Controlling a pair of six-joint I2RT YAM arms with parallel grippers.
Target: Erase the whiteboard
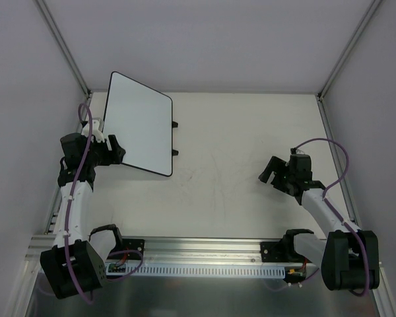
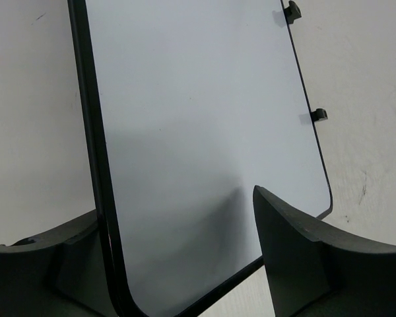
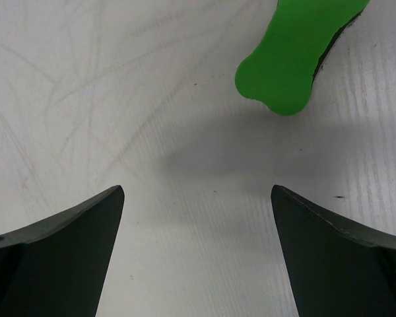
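Left gripper [image 1: 112, 150] straddles the lower left edge of the whiteboard [image 1: 140, 122], its fingers set wider than the thin black rim; the board seems to lean on them rather than be pinched. The whiteboard stands tilted at the far left of the table [image 1: 251, 125], left edge raised, and its two black stand feet [image 1: 175, 152] are on the right edge, low toward the tabletop. Its face shows no writing in either view, so the erasing looks finished and the step in hand is likely setting the board down. Next, the left arm needs to draw clear of the rim without dragging or tipping the board. Right gripper [image 3: 198, 191] hangs wide open and empty above the bare table on the right, well apart from the board. Just ahead of it lies a green bone-shaped piece, probably the eraser [image 3: 290, 46]. Nothing lies between the arms.
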